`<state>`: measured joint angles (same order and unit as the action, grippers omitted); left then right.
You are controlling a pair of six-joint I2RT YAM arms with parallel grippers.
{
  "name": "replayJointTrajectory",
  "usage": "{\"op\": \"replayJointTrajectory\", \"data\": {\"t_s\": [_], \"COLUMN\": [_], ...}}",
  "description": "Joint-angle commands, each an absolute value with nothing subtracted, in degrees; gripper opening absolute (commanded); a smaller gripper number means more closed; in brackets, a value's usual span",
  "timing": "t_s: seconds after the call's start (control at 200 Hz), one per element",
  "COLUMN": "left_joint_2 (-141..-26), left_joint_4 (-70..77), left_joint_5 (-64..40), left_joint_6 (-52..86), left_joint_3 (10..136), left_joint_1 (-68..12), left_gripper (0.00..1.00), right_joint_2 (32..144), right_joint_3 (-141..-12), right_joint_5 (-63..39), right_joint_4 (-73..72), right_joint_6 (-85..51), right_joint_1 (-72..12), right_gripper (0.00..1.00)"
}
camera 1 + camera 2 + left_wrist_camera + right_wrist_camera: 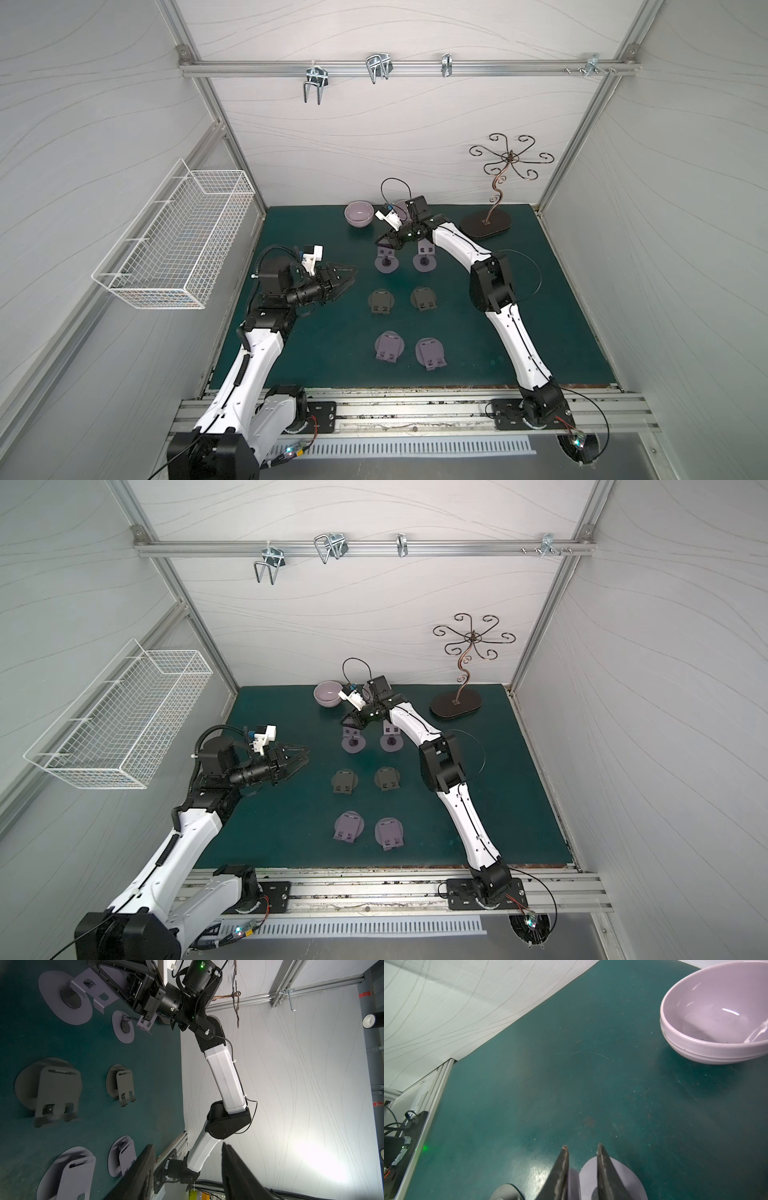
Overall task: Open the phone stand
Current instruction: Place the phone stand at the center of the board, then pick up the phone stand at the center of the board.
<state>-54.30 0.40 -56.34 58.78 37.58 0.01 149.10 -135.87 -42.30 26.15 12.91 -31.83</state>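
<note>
My right gripper (582,1146), jaws parted, straddles the raised plate of a far lilac phone stand (380,268), likely releasing it opened; my left gripper (349,277) hovers spread, empty.

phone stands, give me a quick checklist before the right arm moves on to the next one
1. Right gripper not clamped: jaws stand apart around the raised plate of the far-left stand, with a gap showing. ok
2. Far row open: the far-left stand and the far-right stand both have their plates up. ok
3. Next target reachable: the dark grey stands in the middle row lie folded flat with nothing on them. ok
4. Left gripper open, empty, off to the side of the rows. ok
5. Clearance from the bowl when lifting away: cannot tell
6. All six open: the near purple stands are folded too. not ok
</note>
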Motion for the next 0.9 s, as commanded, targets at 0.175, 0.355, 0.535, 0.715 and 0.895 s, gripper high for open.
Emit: {"op": "replayJointTrajectory", "data": {"t_s": [0.175, 0.355, 0.535, 0.715, 0.895], "left_joint_2": [-53.88, -54.18, -55.06, -56.63, -57.24], "left_joint_4": [2.31, 2.13, 1.97, -0.88, -6.16], "left_joint_5": [-56.62, -56.25, -56.34, -55.93, -54.94], "left_joint_6": [58.73, 58.01, 57.35, 54.10, 49.10], "left_joint_3": [37.29, 37.09, 37.22, 39.70, 43.02], "left_joint_1": [0.18, 0.18, 0.18, 0.18, -0.65], "left_gripper": [0.54, 0.54, 0.55, 0.57, 0.57], "right_joint_2": [145.58, 140.58, 134.60, 127.30, 115.74], "right_joint_3": [-132.83, -132.44, -130.73, -127.10, -116.91], "right_joint_5": [-40.22, -37.77, -32.73, -30.95, -30.20], "right_joint_4": [25.85, 25.44, 26.79, 27.86, 30.73], "right_joint_6": [13.28, 13.40, 15.13, 12.10, 8.08], "right_joint_1": [-31.37, -31.45, -31.30, -30.59, -30.95], "right_gripper": [0.51, 0.55, 0.57, 0.48, 0.43]}}
